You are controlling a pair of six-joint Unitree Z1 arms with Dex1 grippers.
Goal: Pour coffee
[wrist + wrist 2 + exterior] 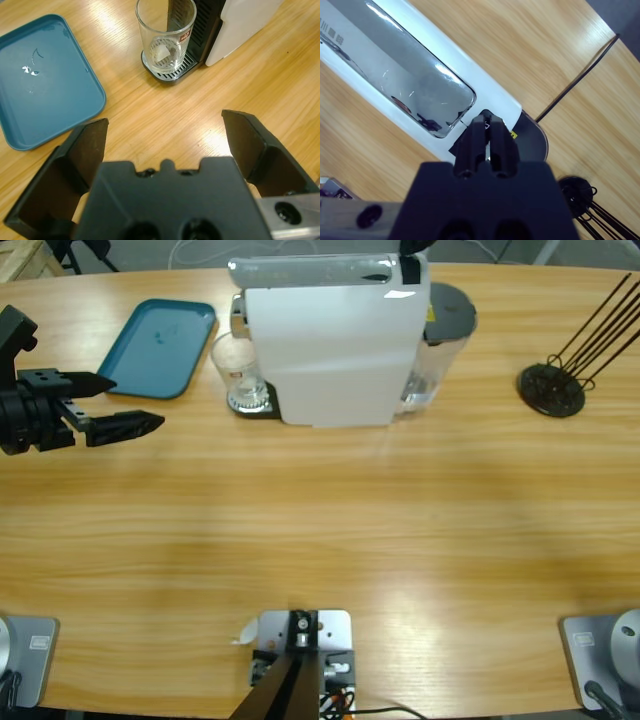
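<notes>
Coffee is not yet visible in the glass (165, 37), which is set on the machine's drip tray (167, 70) near the worktop's far edge to catch it. The left gripper (165, 145) is held wide, facing the glass; the right gripper (489, 135) is pressed closed atop the coffee machine (420, 85).

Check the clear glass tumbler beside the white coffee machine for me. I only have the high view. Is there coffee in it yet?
Observer: The left wrist view looks into the clear glass tumbler and shows no brown liquid. It stands on a slotted drip tray.
Operator: And the right gripper? I only see a black bit at the top edge.
Observer: In the right wrist view the right gripper has its fingers shut. The tips are over the top of the white coffee machine, at the end of its silver panel. I cannot tell whether they touch it.
</notes>
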